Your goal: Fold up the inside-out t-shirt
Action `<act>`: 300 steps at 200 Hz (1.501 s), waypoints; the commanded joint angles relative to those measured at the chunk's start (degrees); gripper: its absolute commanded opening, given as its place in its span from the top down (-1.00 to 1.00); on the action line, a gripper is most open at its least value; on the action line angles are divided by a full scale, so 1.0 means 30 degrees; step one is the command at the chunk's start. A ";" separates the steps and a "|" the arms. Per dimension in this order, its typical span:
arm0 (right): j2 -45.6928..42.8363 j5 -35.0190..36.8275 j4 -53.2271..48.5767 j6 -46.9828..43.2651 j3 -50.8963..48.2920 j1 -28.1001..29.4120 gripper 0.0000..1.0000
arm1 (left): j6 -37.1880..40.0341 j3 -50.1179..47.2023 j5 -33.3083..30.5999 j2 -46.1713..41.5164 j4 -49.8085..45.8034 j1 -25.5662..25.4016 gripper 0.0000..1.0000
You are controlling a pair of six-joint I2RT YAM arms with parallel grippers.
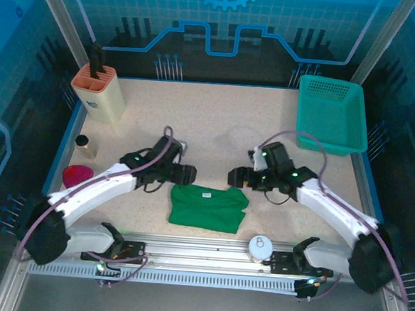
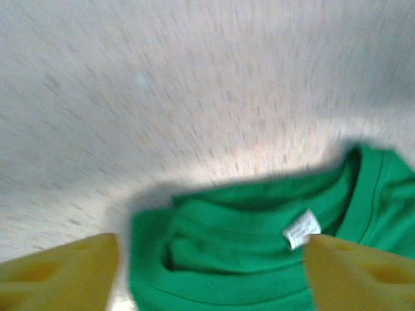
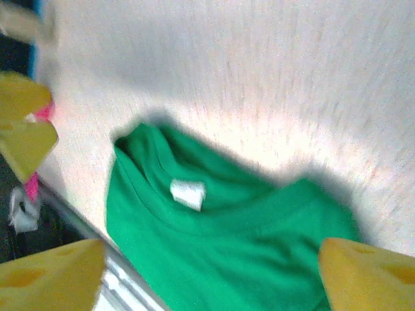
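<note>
At the near edge of the tabletop (image 1: pixel 217 120), just beyond the rail (image 1: pixel 201 251) that carries the arms, the inside-out t-shirt (image 1: pixel 207 209) lies as a compact green rectangle, layered on itself. Its small white neck label (image 1: pixel 207 195) faces up at the collar along the far edge. Just past that edge the left pincer (image 1: pixel 187 174) hangs by the far left corner and the right pincer (image 1: pixel 234 177) by the far right. Both stand wide open with nothing in them. In the blurred wrist views the yellow fingers (image 2: pixel 58 272) sit well apart, with the cloth below them rather than between them. The folding looks close to done, at a point between grips. If another fold is wanted, each pincer must come down on its collar-side corner and pinch all layers. If not, both need only lift clear without snagging. The teal basket (image 1: pixel 331 114) sits well apart at the far right.
</note>
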 commanded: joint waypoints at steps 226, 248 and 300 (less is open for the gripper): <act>0.7978 0.7938 2.5053 -1.1170 -0.7720 -0.8386 -0.99 | 0.7474 -0.9495 0.2313 0.6724 2.7167 1.1099 -0.99; 0.7976 0.8179 2.5111 -1.1286 -0.7732 -0.8247 -0.99 | 0.7416 -0.9407 0.2067 0.6703 2.6949 1.1092 -0.98; 0.7998 0.8434 2.5112 -1.1576 -0.7742 -0.7942 -0.99 | 0.7357 -0.9411 0.1876 0.6694 2.6965 1.1062 -0.98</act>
